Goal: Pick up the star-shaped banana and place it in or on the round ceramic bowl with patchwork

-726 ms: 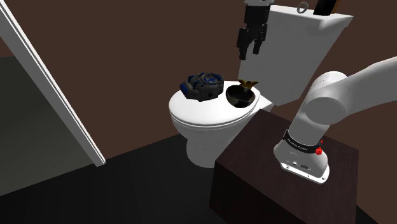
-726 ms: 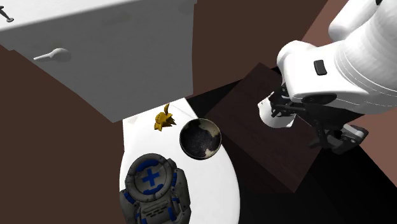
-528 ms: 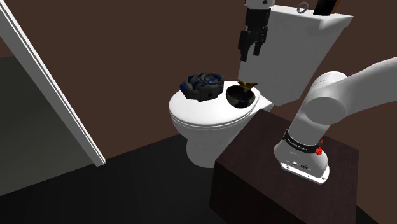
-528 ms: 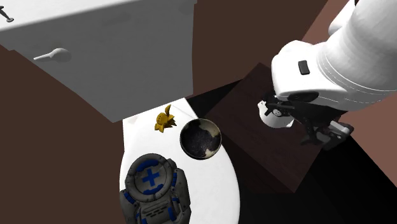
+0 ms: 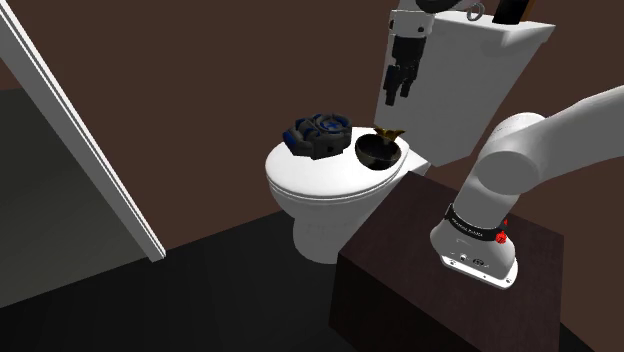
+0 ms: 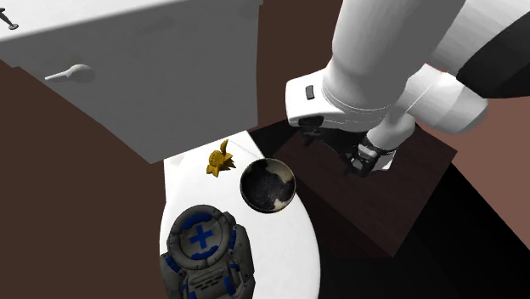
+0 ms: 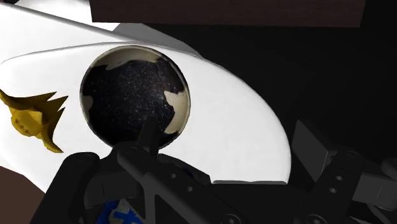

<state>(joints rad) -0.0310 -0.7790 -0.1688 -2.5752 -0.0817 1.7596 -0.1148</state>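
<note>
Shoulder view: my claw [image 5: 397, 92] hangs released, gripping nothing. Right below it I see the yellow star-shaped banana [image 5: 388, 131] lying on the toilet lid [image 5: 320, 175], just beside the speckled dark bowl [image 5: 375, 152].

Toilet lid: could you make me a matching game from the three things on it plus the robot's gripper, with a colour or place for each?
1. banana
2. bowl
3. grey object
4. gripper

a. dark inside, cream patches at the rim
b. black, up in the air
c. yellow, star-shaped
d. blue cross on top

Pairs: 1-c, 2-a, 3-d, 4-b.
</note>
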